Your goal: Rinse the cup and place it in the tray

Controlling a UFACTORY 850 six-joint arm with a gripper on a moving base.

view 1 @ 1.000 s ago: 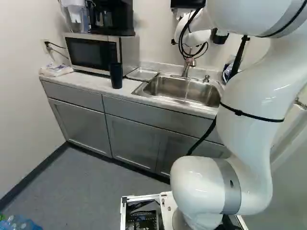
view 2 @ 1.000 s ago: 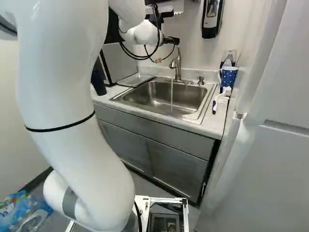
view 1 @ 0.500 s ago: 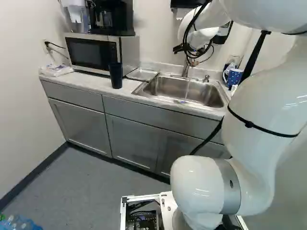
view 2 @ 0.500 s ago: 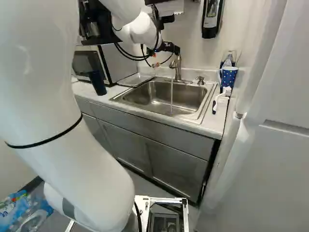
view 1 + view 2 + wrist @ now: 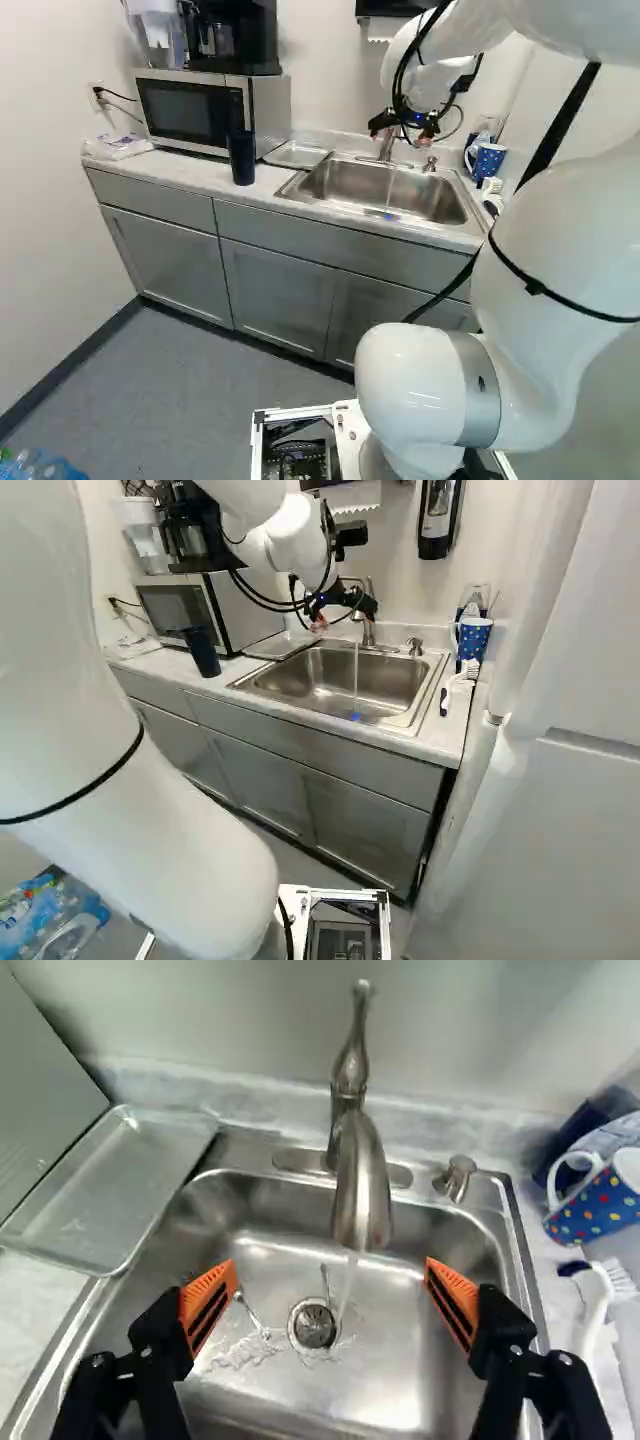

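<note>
- Nearest, the white arm [image 5: 550, 220] rises from its joint; compared with the earlier frames it has swung, while base and bench [image 5: 205, 176] hold their places.
- The black gripper [image 5: 408, 130] now hangs lower over the back of the sink. In the wrist view its jaws are released, orange pads [image 5: 208, 1305] wide apart, with nothing held.
- The sink [image 5: 390, 1390] sits in the bench. Only the wrist view shows its drain [image 5: 314, 1326], with what look like two small utensils [image 5: 250, 1315] beside it, though the splashing blurs them.
- Water runs from the faucet [image 5: 364, 1185] into the sink.
- A white brush [image 5: 592, 1300] lies near the bench's right edge, beside the sink.
- A dark tumbler [image 5: 241, 158] stands upright near the bench's front edge, before the microwave [image 5: 185, 108]; both base views show it, the wrist view does not.
- The metal tray [image 5: 120, 1190] lies between microwave and sink.
- The spotted blue mug [image 5: 600, 1205] stands at the bench's back right corner, handle towards the sink. The arm hides it in the first left base picture; now it shows.
- On the microwave is a coffee maker [image 5: 190, 530], which the earliest right base picture does not show.
</note>
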